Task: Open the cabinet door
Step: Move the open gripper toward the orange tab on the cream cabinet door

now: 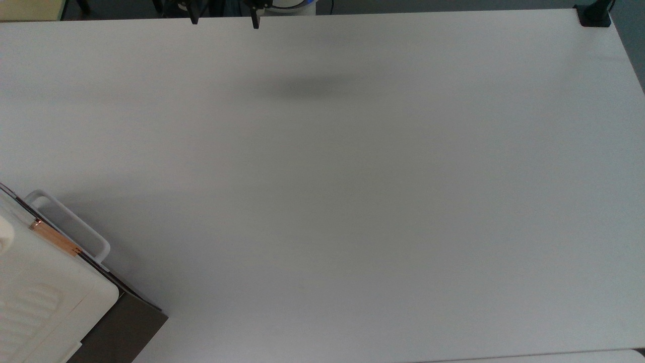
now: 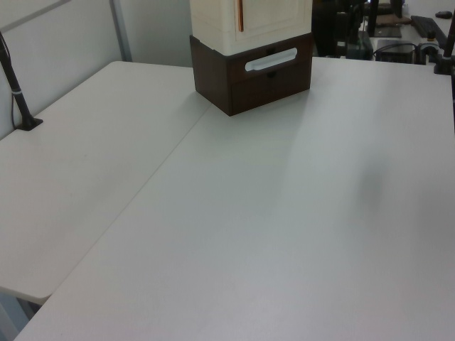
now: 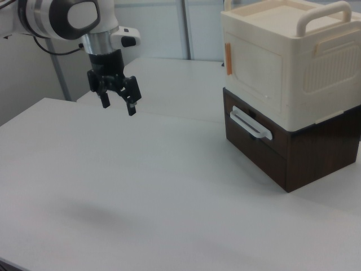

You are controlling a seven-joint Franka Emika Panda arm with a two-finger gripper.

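Right view: the arm (image 3: 59, 17) enters from 10 o'clock, its white wrist turned straight down, and the gripper (image 3: 117, 103) hangs well above the table (image 3: 141, 197), touching nothing. Its two black fingers (image 3: 131, 100) are spread apart and point downward, with nothing between them. A faint shadow (image 3: 93, 214) lies on the table towards 7 o'clock.

The cabinet (image 3: 290, 73), cream-white, stands at 2 o'clock on a dark brown base (image 3: 293, 149), well apart from the gripper. The door (image 3: 256, 70) is the panel facing the gripper's side; it sits flush with the cabinet body, closed, with a copper strip (image 3: 228, 58) upright along the edge nearest the gripper. A white handle (image 3: 250, 124) runs across the base front just below the door.

Top view: the two fingertips (image 1: 194, 19) show at 11 o'clock, clearly parted, at the table's (image 1: 352, 201) far edge. The cabinet (image 1: 40, 297) sits at 8 o'clock, with the strip (image 1: 54, 238) and handle (image 1: 70, 227) on its side facing the gripper.

Left view: the cabinet (image 2: 249, 21) stands at 12 o'clock, the door (image 2: 274, 18) shut and the handle (image 2: 271, 60) beneath it.
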